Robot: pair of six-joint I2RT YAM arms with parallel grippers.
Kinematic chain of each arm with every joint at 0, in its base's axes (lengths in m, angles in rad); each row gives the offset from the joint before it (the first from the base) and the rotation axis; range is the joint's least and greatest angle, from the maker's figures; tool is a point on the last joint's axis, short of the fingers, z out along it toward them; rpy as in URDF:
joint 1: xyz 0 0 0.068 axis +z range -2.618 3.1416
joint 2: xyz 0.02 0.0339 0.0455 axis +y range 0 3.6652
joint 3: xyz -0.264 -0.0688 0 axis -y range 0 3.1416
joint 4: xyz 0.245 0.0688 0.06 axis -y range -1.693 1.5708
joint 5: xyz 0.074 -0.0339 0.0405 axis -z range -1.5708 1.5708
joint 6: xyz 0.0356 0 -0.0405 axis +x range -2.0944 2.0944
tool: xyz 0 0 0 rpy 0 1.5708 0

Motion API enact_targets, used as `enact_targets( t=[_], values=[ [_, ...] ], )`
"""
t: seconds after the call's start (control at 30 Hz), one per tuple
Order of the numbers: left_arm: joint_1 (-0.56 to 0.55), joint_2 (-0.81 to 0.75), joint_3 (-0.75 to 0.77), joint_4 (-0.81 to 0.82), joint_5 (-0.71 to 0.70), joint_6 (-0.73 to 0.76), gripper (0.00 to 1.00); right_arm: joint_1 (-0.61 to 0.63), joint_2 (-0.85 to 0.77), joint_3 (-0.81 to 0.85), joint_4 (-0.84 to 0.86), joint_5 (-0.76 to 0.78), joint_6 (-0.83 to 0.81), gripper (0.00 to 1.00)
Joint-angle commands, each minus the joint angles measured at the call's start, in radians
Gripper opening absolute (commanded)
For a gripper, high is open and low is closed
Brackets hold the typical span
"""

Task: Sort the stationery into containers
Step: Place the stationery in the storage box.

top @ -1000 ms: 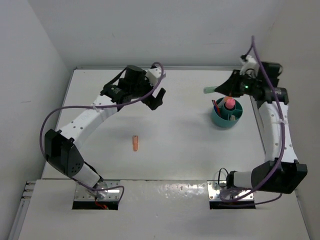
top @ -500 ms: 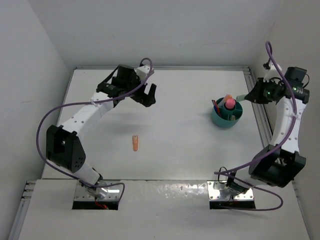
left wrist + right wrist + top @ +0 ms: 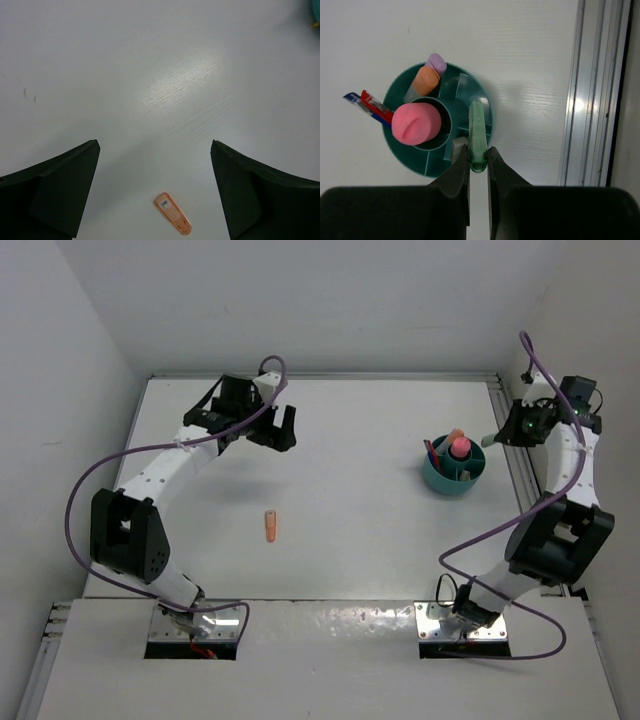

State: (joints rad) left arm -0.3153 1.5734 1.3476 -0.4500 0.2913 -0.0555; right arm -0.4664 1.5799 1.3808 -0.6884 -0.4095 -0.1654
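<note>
**Left gripper wide over bare table, right gripper pinching the mint-green stub at the cup**

My left gripper [image 3: 272,430] hangs over the far left part of the white table [image 3: 360,530] with its fingers spread wide and nothing between them. In my left wrist view the orange stub [image 3: 172,221] lies flat on the table just nearer than the gap between my fingers, untouched, and well apart from everything else.

Further right stands the teal cup [image 3: 415,167], upright, near the table's right edge. Its centre well holds the pink-red marker [image 3: 416,123]. An outer compartment holds the orange-and-lilac highlighter [image 3: 427,80], and the red and blue pens [image 3: 367,105] stick out on the left side.

My right gripper [image 3: 478,152] is closed narrowly on one end of the mint-green stub [image 3: 478,135]. The stub reaches over the cup's outer ring on the side facing the metal rail [image 3: 592,90]. Whether its tip touches the cup I cannot tell.
</note>
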Motion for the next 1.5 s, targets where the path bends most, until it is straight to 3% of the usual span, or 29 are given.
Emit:
enact_targets(
  t=[0.0,0.33,0.37,0.47,0.53,0.63,0.77,0.87,0.97,1.0,1.03,1.07,1.27,1.47],
  values=[
    [0.034,-0.030,-0.024,0.028,-0.066,-0.081,1.00,0.017,0.038,-0.012,0.093,0.012,-0.008,0.00],
    [0.074,-0.027,-0.050,-0.048,-0.087,-0.004,1.00,0.069,0.121,-0.043,0.116,-0.035,-0.005,0.00],
    [0.079,-0.027,-0.056,-0.064,-0.071,0.009,1.00,0.077,0.124,-0.054,0.124,-0.035,-0.003,0.15],
    [0.085,-0.024,-0.068,-0.108,0.038,0.109,1.00,0.087,0.135,-0.039,0.101,-0.032,0.013,0.45],
    [0.087,-0.013,-0.068,-0.163,0.101,0.192,1.00,0.089,0.123,-0.037,0.092,-0.034,0.033,0.51],
    [0.082,0.017,-0.082,-0.220,0.115,0.255,1.00,0.089,0.071,-0.042,0.087,-0.048,0.041,0.52],
    [0.059,0.086,-0.131,-0.266,0.063,0.261,0.89,0.097,-0.023,-0.069,0.079,-0.074,0.041,0.53],
    [0.025,0.094,-0.180,-0.250,0.052,0.203,0.83,0.107,-0.086,-0.086,0.058,-0.107,0.053,0.54],
    [-0.013,0.100,-0.205,-0.246,-0.052,0.106,0.79,0.127,-0.135,-0.095,0.050,-0.118,0.078,0.56],
    [-0.022,0.096,-0.218,-0.242,-0.084,0.015,0.78,0.132,-0.149,-0.097,0.047,-0.121,0.082,0.56],
    [-0.036,0.088,-0.231,-0.240,-0.140,-0.030,0.69,0.138,-0.158,-0.098,0.040,-0.123,0.087,0.56],
    [-0.045,0.082,-0.240,-0.240,-0.156,-0.096,0.66,0.141,-0.162,-0.100,0.038,-0.124,0.098,0.56],
    [-0.129,-0.012,-0.389,-0.148,-0.202,-0.191,0.69,0.152,-0.198,-0.121,0.039,-0.135,0.128,0.57],
    [-0.163,-0.038,-0.446,-0.102,-0.231,-0.228,0.70,0.150,-0.213,-0.131,0.038,-0.143,0.141,0.57]
  ],
)
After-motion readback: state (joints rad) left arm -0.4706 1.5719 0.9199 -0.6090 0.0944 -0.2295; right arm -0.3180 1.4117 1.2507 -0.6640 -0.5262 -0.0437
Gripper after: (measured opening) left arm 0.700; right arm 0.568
